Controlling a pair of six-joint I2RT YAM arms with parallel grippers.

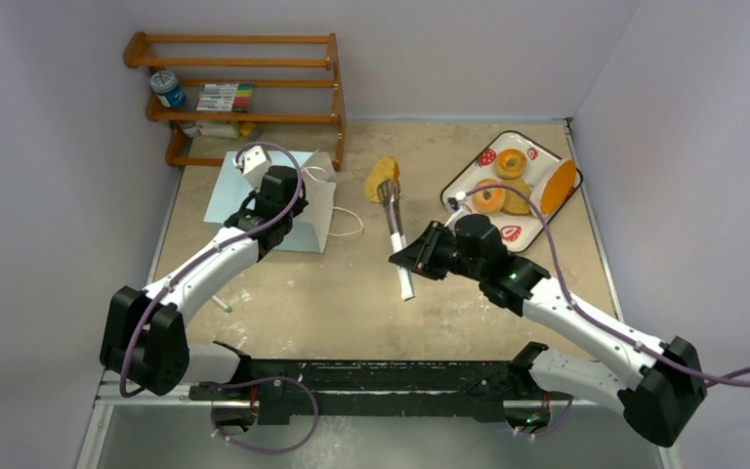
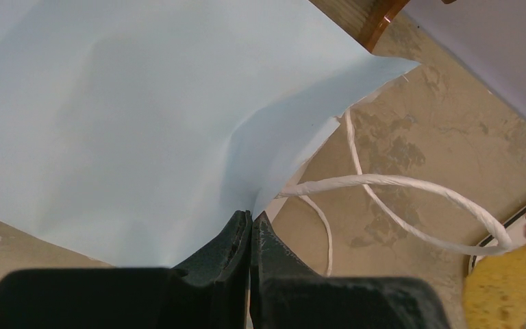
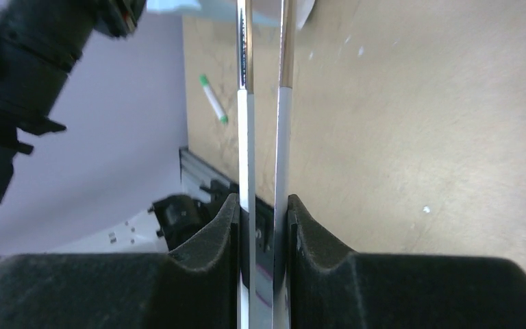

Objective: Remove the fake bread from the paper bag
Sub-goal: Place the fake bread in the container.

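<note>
The pale blue paper bag point(image 1: 269, 200) point(image 2: 144, 123) is at the back left, its white cord handles point(image 2: 383, 181) trailing toward the middle. My left gripper point(image 1: 288, 230) point(image 2: 252, 216) is shut on the bag's edge beside its mouth. My right gripper point(image 1: 405, 259) point(image 3: 264, 205) is shut on the white handles of metal tongs point(image 1: 395, 234) point(image 3: 264, 137). The tong tips hold a tan bread slice point(image 1: 383, 178) point(image 2: 507, 281) above the table. Two bagel rings point(image 1: 510, 162), a slice and an orange baguette point(image 1: 558, 186) lie on the strawberry tray point(image 1: 474, 161).
A wooden shelf point(image 1: 244, 93) with a jar and markers stands at the back left, close behind the bag. A green-tipped marker point(image 1: 221, 304) point(image 3: 214, 99) lies on the table near the left arm. Walls close in on both sides.
</note>
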